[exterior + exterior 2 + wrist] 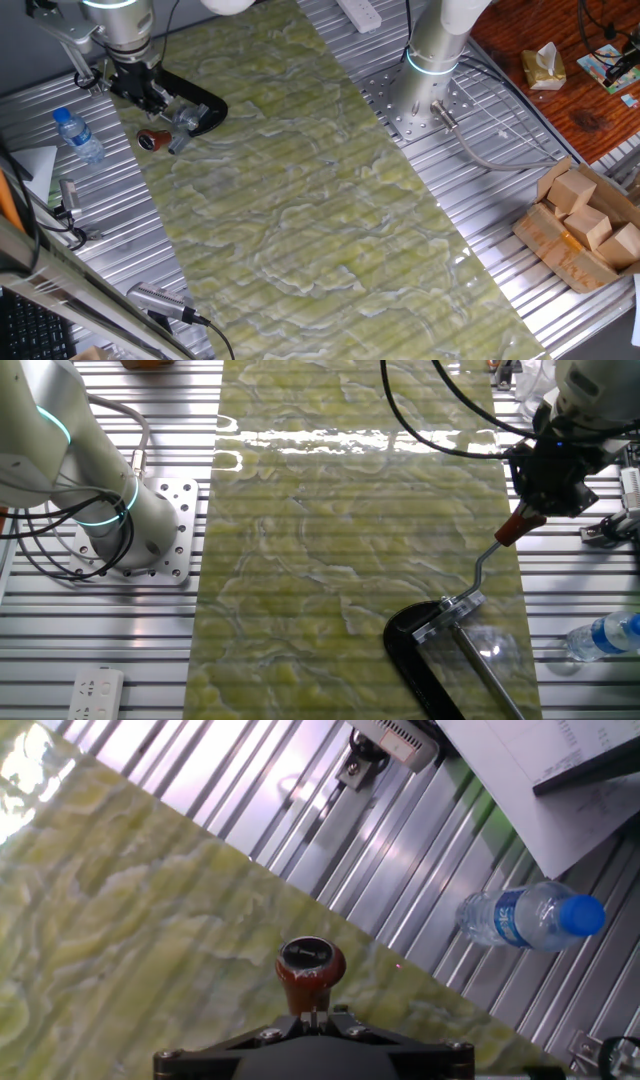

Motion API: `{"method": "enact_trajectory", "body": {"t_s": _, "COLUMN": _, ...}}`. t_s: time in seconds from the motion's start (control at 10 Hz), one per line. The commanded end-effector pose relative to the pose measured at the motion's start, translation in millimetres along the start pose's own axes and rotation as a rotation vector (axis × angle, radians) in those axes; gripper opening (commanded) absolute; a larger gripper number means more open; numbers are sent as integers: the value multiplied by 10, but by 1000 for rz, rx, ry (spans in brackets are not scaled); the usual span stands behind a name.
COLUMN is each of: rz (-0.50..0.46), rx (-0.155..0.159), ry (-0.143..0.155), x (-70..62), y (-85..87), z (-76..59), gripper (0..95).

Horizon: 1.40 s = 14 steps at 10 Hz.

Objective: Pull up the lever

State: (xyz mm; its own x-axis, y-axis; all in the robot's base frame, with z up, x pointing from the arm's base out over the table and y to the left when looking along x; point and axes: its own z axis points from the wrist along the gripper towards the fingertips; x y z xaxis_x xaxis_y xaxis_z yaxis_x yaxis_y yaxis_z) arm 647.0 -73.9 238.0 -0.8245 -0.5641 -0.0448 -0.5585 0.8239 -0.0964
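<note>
The lever is a thin silver arm (pixel 478 575) with a dark-red knob (pixel 514 528). It rises from the black C-shaped clamp (pixel 412 645) lying on the green mat. The clamp's long silver rod (pixel 490 670) runs toward the front edge. My gripper (pixel 535 508) hangs just above the knob, fingers together, with nothing seen between them. In the hand view the knob (pixel 310 975) sits just beyond my fingertips (pixel 312 1016). In one fixed view the knob (pixel 150 139) lies below my gripper (pixel 158 103), beside the clamp (pixel 200 108).
A water bottle (pixel 525 915) lies on the ribbed metal table close to the clamp, also in one fixed view (pixel 78 135). The second arm's base (pixel 120 530) stands on the mat's far side. Cardboard boxes (pixel 585 225) sit at the table's corner.
</note>
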Motion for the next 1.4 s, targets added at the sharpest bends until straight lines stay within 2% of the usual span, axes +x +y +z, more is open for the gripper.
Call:
{"method": "enact_trajectory", "body": {"t_s": 0.1, "rz": -31, "rx": -15, "ry": -3, "x": 4, "y": 2, "z": -2, "gripper": 0}}
{"method": "enact_trajectory", "body": {"t_s": 0.3, "rz": -34, "rx": -25, "ry": 17, "x": 4, "y": 2, "z": -2, "gripper": 0}}
{"method": "enact_trajectory", "body": {"t_s": 0.5, "rz": -23, "rx": -17, "ry": -17, "x": 4, "y": 2, "z": -2, "gripper": 0}}
{"method": "enact_trajectory", "body": {"t_s": 0.6, "rz": 3, "rx": -32, "ry": -35, "x": 4, "y": 2, "z": -2, "gripper": 0}}
{"method": "enact_trajectory", "body": {"t_s": 0.7, "rz": 8, "rx": -35, "ry": -39, "x": 4, "y": 2, "z": -2, "gripper": 0}}
{"method": "enact_trajectory", "body": {"t_s": 0.8, "rz": 18, "rx": -32, "ry": -60, "x": 4, "y": 2, "z": -2, "gripper": 0}}
{"method": "enact_trajectory", "body": {"t_s": 0.9, "rz": 23, "rx": -30, "ry": -95, "x": 4, "y": 2, "z": -2, "gripper": 0}}
{"method": "enact_trajectory", "body": {"t_s": 1.0, "rz": 22, "rx": -26, "ry": -98, "x": 4, "y": 2, "z": -2, "gripper": 0}}
{"method": "enact_trajectory", "body": {"t_s": 1.1, "rz": 23, "rx": -14, "ry": -104, "x": -116, "y": 26, "z": -13, "gripper": 0}}
{"method": "enact_trajectory", "body": {"t_s": 1.2, "rz": 24, "rx": -13, "ry": -105, "x": -145, "y": 33, "z": -10, "gripper": 0}}
{"method": "enact_trajectory", "body": {"t_s": 1.4, "rz": 21, "rx": 3, "ry": -107, "x": -348, "y": 87, "z": 67, "gripper": 0}}
